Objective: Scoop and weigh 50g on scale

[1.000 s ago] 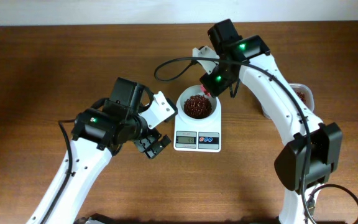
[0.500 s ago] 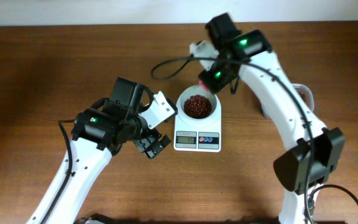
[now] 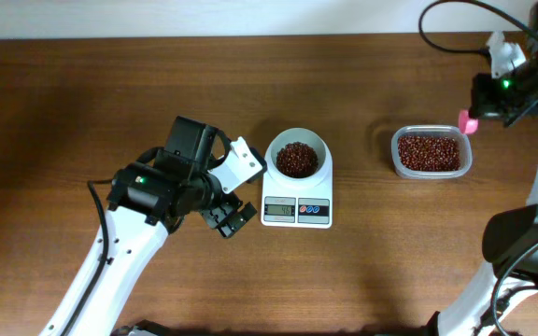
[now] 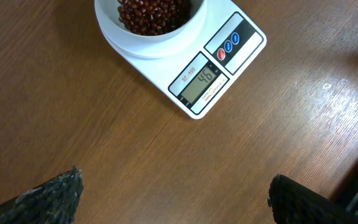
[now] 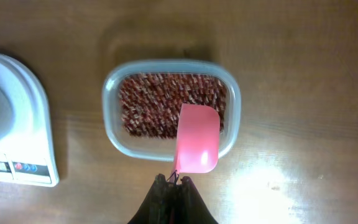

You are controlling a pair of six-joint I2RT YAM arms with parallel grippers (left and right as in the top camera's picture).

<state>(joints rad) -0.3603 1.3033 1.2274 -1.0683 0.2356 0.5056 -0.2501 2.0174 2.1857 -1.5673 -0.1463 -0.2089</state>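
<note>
**Scoop cycle, right arm at the stock tub.**

- **Right claw:** Your right claw (image 5: 174,181) is pinched tight on the handle of the pink plastic measuring spoon (image 5: 197,144). The spoon's cup shows plain pink inside, so I judge it empty.
- **Spoon and tub (right wrist view):** The cup hangs over the 5 o'clock corner of the clear rounded-rectangular plastic tub (image 5: 112,121), partly across its rim. The spoon's long axis runs from 6 to 12 o'clock, away from the claw. The small dark red-brown beans (image 5: 160,102) in the tub lie at about 11 o'clock from the cup, close by.
- **Layout (overhead view):** The tub sits at 3 o'clock from the white rectangular digital kitchen scale (image 3: 296,211), well apart from it on the brown wooden desk (image 3: 110,93). The scale's round white bowl (image 3: 271,159) carries a heap (image 3: 296,159) of the same beans.
- **Reading:** The grey display (image 4: 199,84) appears to read 46, but the digits are small and slanted, so treat that as provisional. If it holds, you need only a small top-up, a part-filled cup rather than a full one.
- **Left claw:** Your left claw (image 3: 233,217) is spread wide and holds nothing. It is near the scale at 8 o'clock.
- **Which arm:** The left arm is nearer the scale, but the right arm has the spoon and is nearer the tub. The dip is the right arm's move.
- **Risk:** A heaped scoop would overshoot the target.
</note>
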